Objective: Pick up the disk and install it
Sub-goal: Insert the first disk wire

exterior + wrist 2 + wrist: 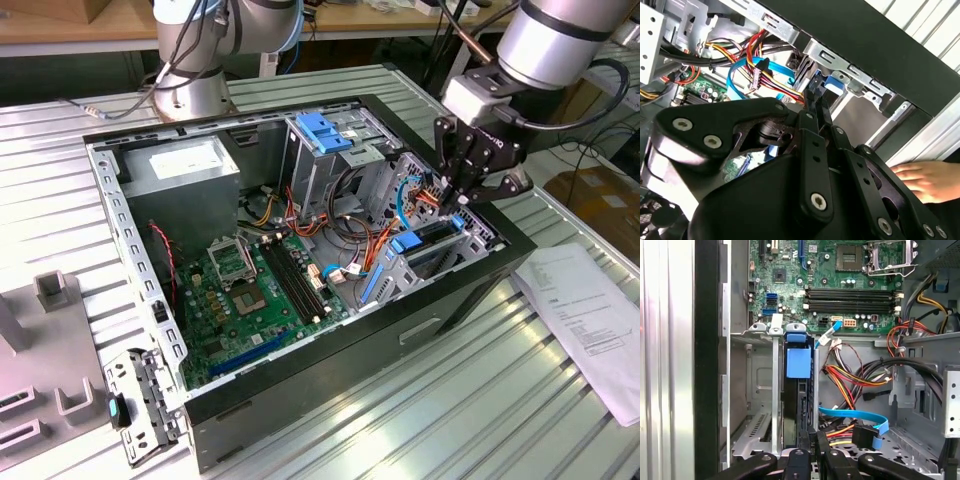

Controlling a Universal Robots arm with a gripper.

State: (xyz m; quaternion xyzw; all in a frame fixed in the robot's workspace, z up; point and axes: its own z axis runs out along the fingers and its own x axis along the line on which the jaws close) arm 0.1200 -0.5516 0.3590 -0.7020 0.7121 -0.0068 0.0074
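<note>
Already the disk (799, 390) is seated edge-on in its bay slot, with the gripper (462, 200) poised at its outer end

From the exterior view, the open computer case (330, 385) is seen lying on the ribbed counter (480, 400), and the disk is found standing in the drive bay (420, 260) at the corner toward the exterior view's right, directly below the fingers (816, 102). Its long axis is judged to lie level along the bay, across the fingers' reach. The fingers are drawn close together over the disk's blue rail; whether the rail is actually gripped cannot be told. Inside the case a green circuit board (255, 300), bundled cables (855, 375) and a grey drive cage (325, 155) are held. A person's hand (930, 180) is rested at the counter's edge
</note>
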